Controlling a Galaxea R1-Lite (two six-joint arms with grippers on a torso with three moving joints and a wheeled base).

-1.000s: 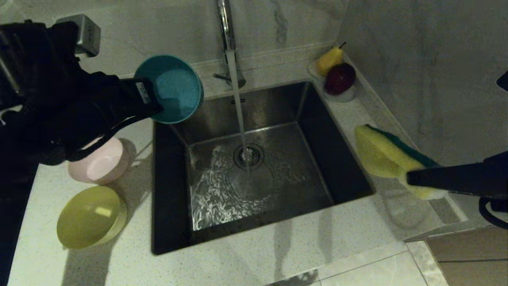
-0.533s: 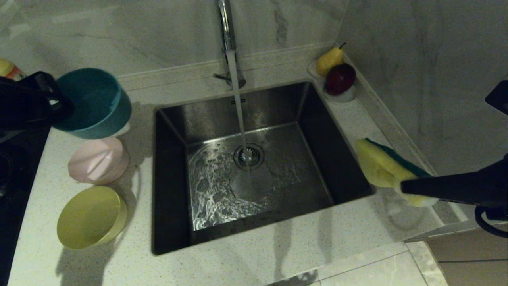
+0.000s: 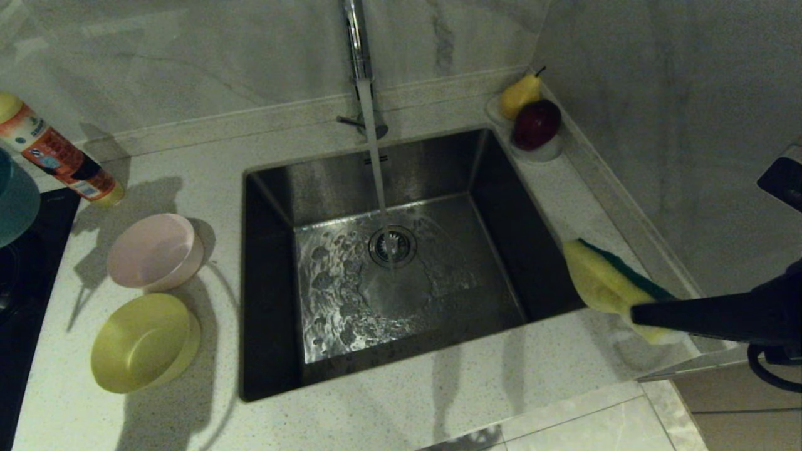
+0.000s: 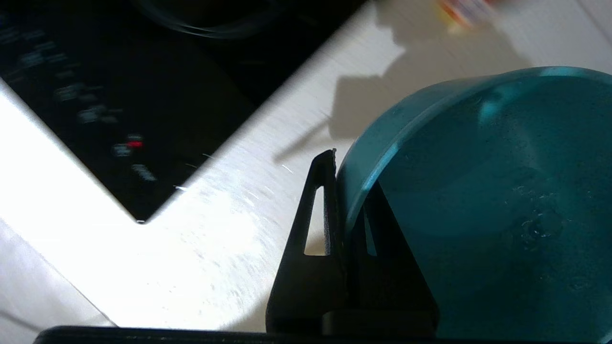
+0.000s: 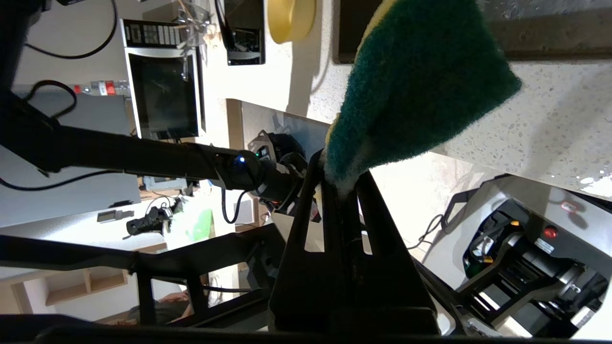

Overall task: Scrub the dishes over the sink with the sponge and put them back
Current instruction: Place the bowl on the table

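Observation:
The blue bowl (image 4: 478, 200) hangs above the counter beside the black cooktop, and my left gripper (image 4: 344, 191) is shut on its rim, one finger outside and one inside. In the head view only an edge of this bowl (image 3: 15, 200) shows at the far left. The pink bowl (image 3: 155, 250) and the yellow bowl (image 3: 144, 341) stand upright on the counter left of the sink (image 3: 501, 207). My right gripper (image 3: 645, 313) is shut on the sponge (image 3: 604, 279) and holds it above the sink's right rim. In the right wrist view the sponge's (image 5: 420, 81) green side faces the camera.
Water runs from the faucet (image 3: 357, 44) onto the drain strainer (image 3: 392, 245). A soap bottle (image 3: 59, 160) lies at the back left. A white dish (image 3: 544, 149) with a pear and a red fruit sits in the back right corner. The cooktop (image 3: 19, 313) lies left of the bowls.
My left arm has swung the blue bowl from above the sink's back left corner out to the far left, uncovering the soap bottle. The right gripper with the sponge has sunk slightly.

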